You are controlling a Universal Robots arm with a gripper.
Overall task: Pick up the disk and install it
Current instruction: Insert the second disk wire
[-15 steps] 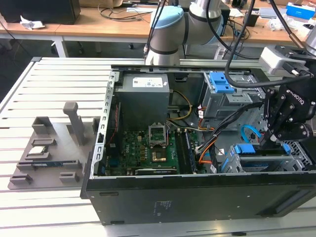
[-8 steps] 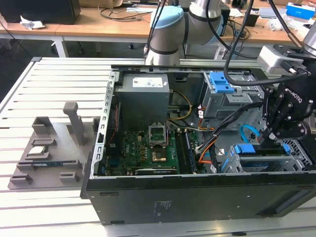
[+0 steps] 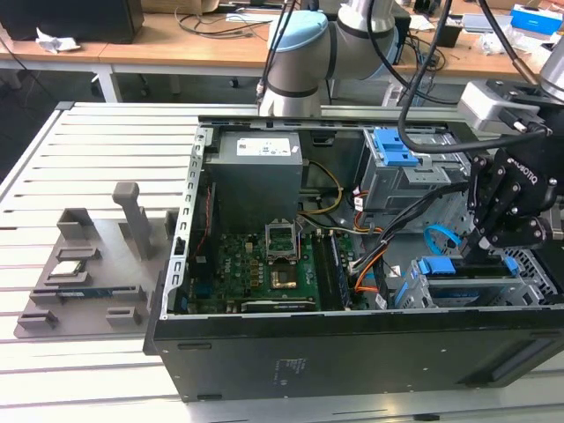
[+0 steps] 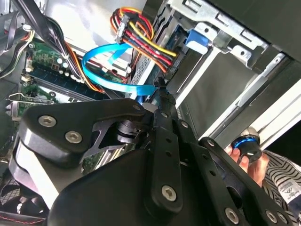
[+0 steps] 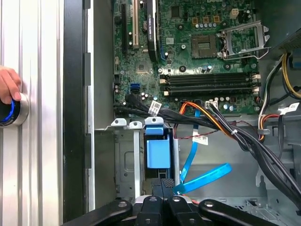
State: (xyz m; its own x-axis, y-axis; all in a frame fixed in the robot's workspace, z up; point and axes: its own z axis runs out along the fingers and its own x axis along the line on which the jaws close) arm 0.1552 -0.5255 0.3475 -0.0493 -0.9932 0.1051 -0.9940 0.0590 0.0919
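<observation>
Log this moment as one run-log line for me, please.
gripper shut | at drive cage inside open case | blue clip in bay | hand on lit button

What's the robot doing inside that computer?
A robot arm is reaching into an open computer case lying on a table. Its gripper is down at the drive cage in the corner on the exterior view's right, right over a blue plastic tab in the slot there. A flat blue cable curls next to it. I can't see for sure whether the disk is already in. A person's hand rests on a glowing blue button beside the case.
</observation>
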